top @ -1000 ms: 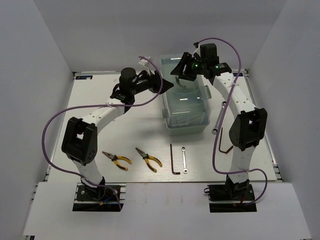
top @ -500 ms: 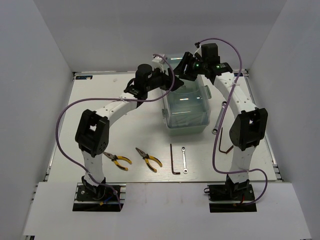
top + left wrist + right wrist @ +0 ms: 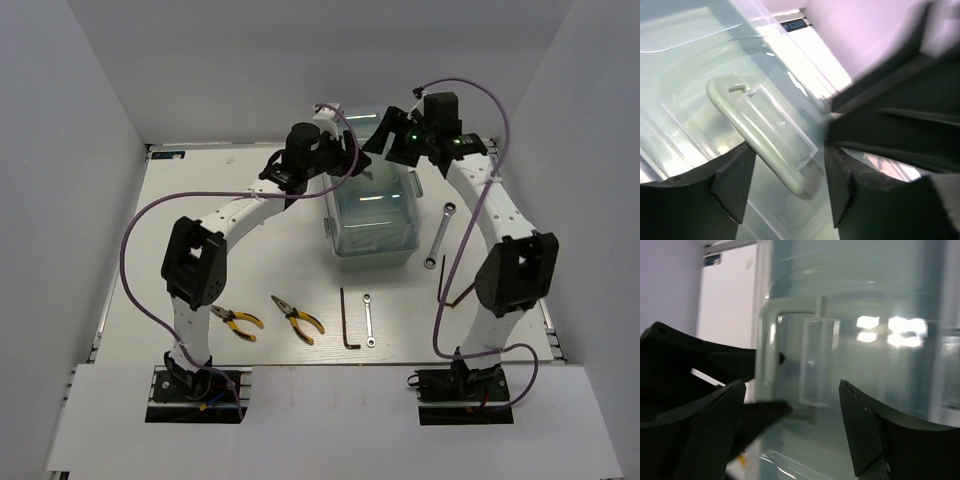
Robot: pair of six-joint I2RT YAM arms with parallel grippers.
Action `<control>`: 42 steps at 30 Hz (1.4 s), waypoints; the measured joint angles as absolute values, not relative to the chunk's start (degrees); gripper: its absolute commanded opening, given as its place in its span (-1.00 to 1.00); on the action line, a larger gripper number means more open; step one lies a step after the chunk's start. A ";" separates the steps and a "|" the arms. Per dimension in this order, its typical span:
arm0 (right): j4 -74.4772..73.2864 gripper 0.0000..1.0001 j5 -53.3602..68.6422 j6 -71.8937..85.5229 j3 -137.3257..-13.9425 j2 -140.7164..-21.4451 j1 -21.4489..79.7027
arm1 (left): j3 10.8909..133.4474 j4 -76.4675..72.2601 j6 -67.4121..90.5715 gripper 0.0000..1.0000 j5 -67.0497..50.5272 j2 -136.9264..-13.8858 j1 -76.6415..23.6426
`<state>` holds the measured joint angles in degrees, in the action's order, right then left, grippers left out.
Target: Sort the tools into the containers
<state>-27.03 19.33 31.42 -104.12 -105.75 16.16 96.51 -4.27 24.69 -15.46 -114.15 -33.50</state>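
Toolbox handle point(image 3: 765, 135) between wide left fingers point(image 3: 730, 185) and wide right fingers point(image 3: 875, 440) up close; pliers point(image 3: 298, 319), wrenches point(image 3: 369, 320) only overhead.

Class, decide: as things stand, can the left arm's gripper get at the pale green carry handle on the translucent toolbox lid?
Probably yes: the open left gripper hangs just over the pale green carry handle, a finger either side, nothing between. The right gripper crowds close, though.

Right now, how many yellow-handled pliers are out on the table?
2. The left pliers lie near the front edge. The right pliers lie just beside them, left of the black hex key. The toolbox has a cloudy lid that could hide more.
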 measured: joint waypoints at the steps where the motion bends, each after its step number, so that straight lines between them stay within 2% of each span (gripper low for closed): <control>1: -27.00 0.63 17.19 29.87 -102.52 -103.72 15.86 | 97.06 -3.51 24.75 0.29 -14.87 -114.32 -33.61; 4: -25.87 0.66 10.35 25.52 -97.89 -96.95 14.81 | 99.59 -0.84 24.93 0.22 -13.26 -115.59 -33.85; 7: -23.09 0.66 3.90 21.63 -91.31 -89.49 13.17 | 103.44 2.92 24.91 0.05 -11.25 -117.51 -34.28; 8: -21.58 0.66 2.31 20.56 -88.29 -87.13 12.36 | 105.16 4.60 24.93 -0.15 -10.57 -118.37 -34.50; 10: -20.08 0.66 0.14 19.29 -83.15 -83.74 10.70 | 108.29 8.36 26.39 -0.40 -8.64 -119.59 -34.83; 11: -19.18 0.66 -0.67 18.87 -80.40 -82.48 9.87 | 109.95 10.26 27.64 -0.63 -7.29 -120.33 -35.03; 13: -18.76 0.66 -1.76 18.46 -75.92 -81.32 8.23 | 113.45 12.58 31.03 -0.92 -5.61 -121.78 -35.33; 14: -18.52 0.66 -2.00 18.37 -74.06 -81.21 7.55 | 115.11 13.96 32.40 -1.00 -4.89 -122.37 -35.48; 20: -18.15 0.66 -1.26 18.48 -65.49 -80.95 4.69 | 119.48 19.22 27.79 -1.00 -5.04 -123.15 -36.51; 24: -17.96 0.79 1.65 19.20 -63.48 -80.60 2.90 | 119.87 19.77 27.22 -1.00 -4.67 -123.17 -36.58; 27: -17.56 0.79 4.75 20.08 -63.11 -80.36 1.45 | 119.92 19.79 27.35 -1.00 -4.32 -123.11 -36.60; 30: -16.62 0.64 8.93 21.56 -62.26 -80.18 -0.58 | 119.92 20.03 27.68 -1.00 -3.66 -122.78 -36.51; 32: -16.01 0.46 11.94 22.72 -61.54 -80.18 -1.98 | 119.90 20.43 27.81 -1.00 -2.70 -122.26 -36.38; 39: -11.97 0.11 24.56 26.70 -59.79 -80.84 -5.26 | 121.84 22.55 27.70 -1.00 -0.54 -120.79 -34.24; 41: -10.17 -0.07 28.25 27.35 -59.66 -81.80 -5.54 | 122.26 23.09 27.59 -1.00 -0.40 -120.42 -33.45; 42: -9.06 -0.30 30.13 27.75 -59.59 -82.56 -5.61 | 122.52 23.40 27.57 -1.00 -0.38 -120.29 -33.10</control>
